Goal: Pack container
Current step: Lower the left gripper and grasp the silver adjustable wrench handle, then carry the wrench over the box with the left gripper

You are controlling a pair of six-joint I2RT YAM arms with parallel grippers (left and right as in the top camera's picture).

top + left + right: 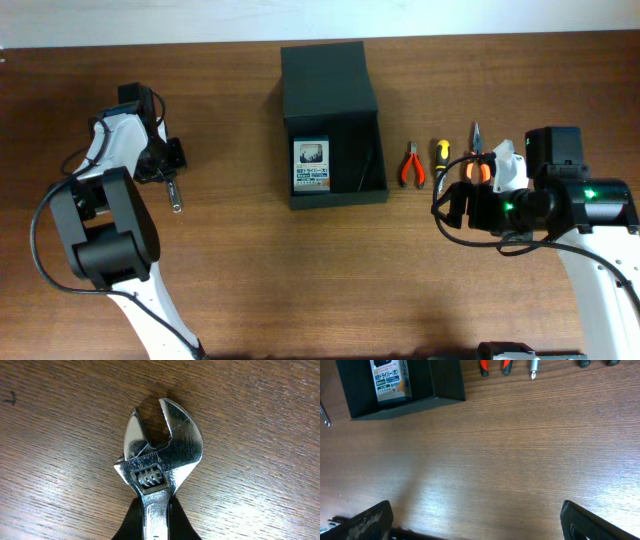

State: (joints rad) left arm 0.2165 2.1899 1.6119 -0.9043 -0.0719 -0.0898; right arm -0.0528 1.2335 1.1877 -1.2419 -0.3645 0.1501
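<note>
The wrench (160, 460) fills the left wrist view. The left gripper (156, 527) pinches its handle between two dark fingers (129, 527). The right gripper (485, 522) holds nothing, its fingers (367, 520) spread wide over the table (495, 460). One container (325, 80) sits at twelve o'clock on the table with its lid open and one card pack (312, 165) inside. At its three o'clock lie red pliers (411, 166), one screwdriver (440, 155) and orange pliers (477, 165).

Place: a robot test bench, lab-like rather than homely.
Desk: a bare brown wood-grain desk (300, 290) fills every view.
Tools: orange-handled pliers (411, 165) and a screwdriver (440, 153) lie in a tidy row right of centre; an adjustable wrench (160, 460) is held in my left gripper.
Machines: my left arm (110, 230) and right arm (590, 250), cabled, occupy the lower corners.
</note>
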